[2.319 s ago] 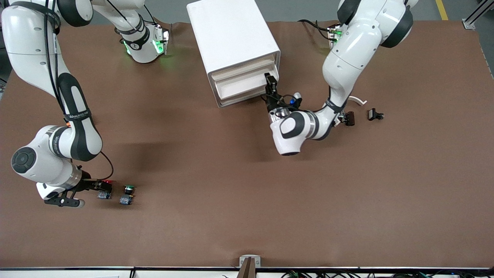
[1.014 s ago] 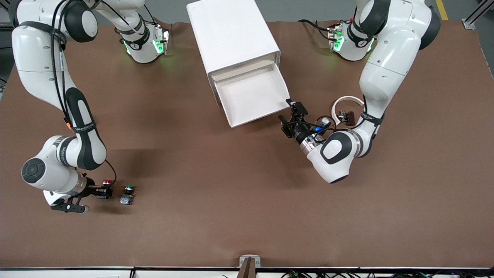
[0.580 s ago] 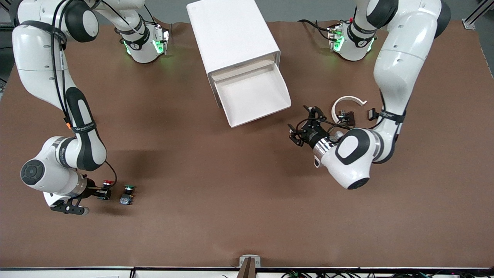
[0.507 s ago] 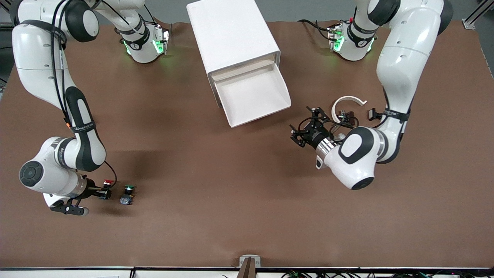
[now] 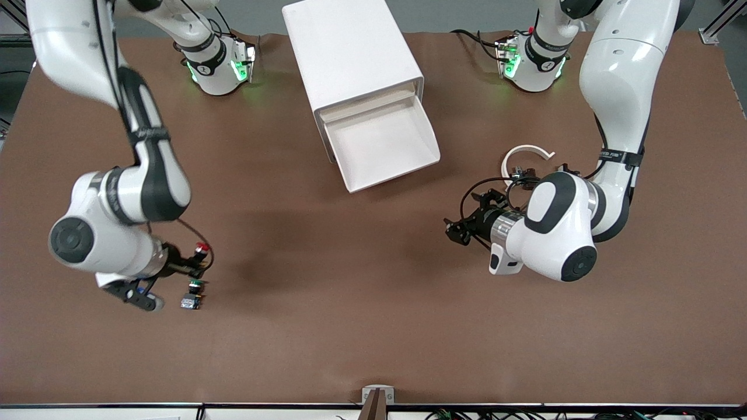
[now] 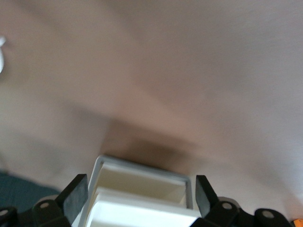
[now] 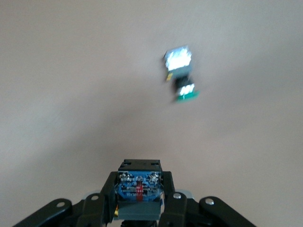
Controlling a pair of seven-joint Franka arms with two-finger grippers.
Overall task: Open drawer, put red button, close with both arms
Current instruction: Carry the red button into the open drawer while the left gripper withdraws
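Between the fingers of the right gripper (image 5: 195,263), lifted just above the green button (image 5: 194,286), sits the red button (image 5: 202,247), round cap on blocky body, while the left gripper (image 5: 461,224) waits spread wide.

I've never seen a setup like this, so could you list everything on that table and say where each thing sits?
Cabinet: one, white, middle of the table near the robots' bases.
Drawer: one, white, pulled open from the cabinet's front, nothing in it.
Red button: one, red cap, held in the air above the green button.
Green button: one, green cap, on the table toward the right arm's end.
White ring piece: one, curved, toward the left arm's end.
Small dark parts: beside the ring, partly hidden by the left arm.
Table: one, brown.
Right claw: black, shut on the red button.
Left claw: black, open, over bare table near the drawer.
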